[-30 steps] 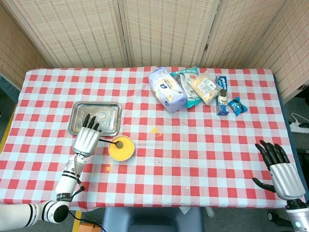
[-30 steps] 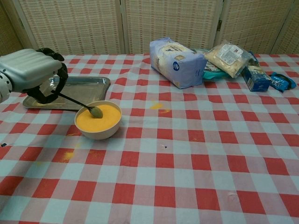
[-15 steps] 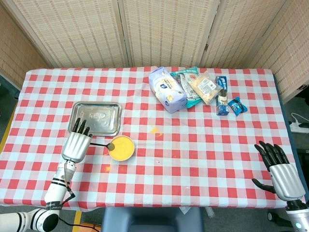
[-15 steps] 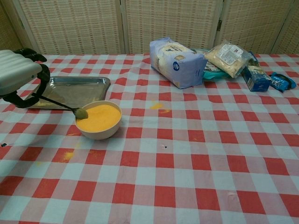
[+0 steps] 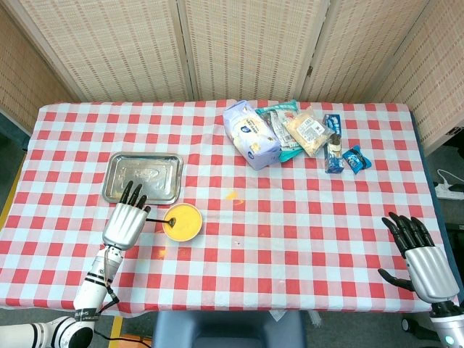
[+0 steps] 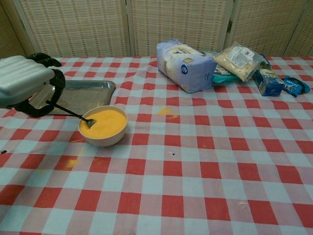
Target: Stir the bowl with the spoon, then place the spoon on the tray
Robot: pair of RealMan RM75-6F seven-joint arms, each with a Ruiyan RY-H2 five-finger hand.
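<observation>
Here the left hand (image 6: pixel 24 83) holds the spoon (image 6: pixel 73 114), its tip in the bowl (image 6: pixel 103 126) at 9 o'clock; the right hand (image 5: pixel 423 262) rests with fingers wide.

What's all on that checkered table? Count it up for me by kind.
Bowls: 1
Spoons: 1, held by the left hand
Trays: 1
Food packets: 6, namely a lilac bag, teal pack, beige pack, blue box, dark bar, small blue packet
Total: 9
</observation>
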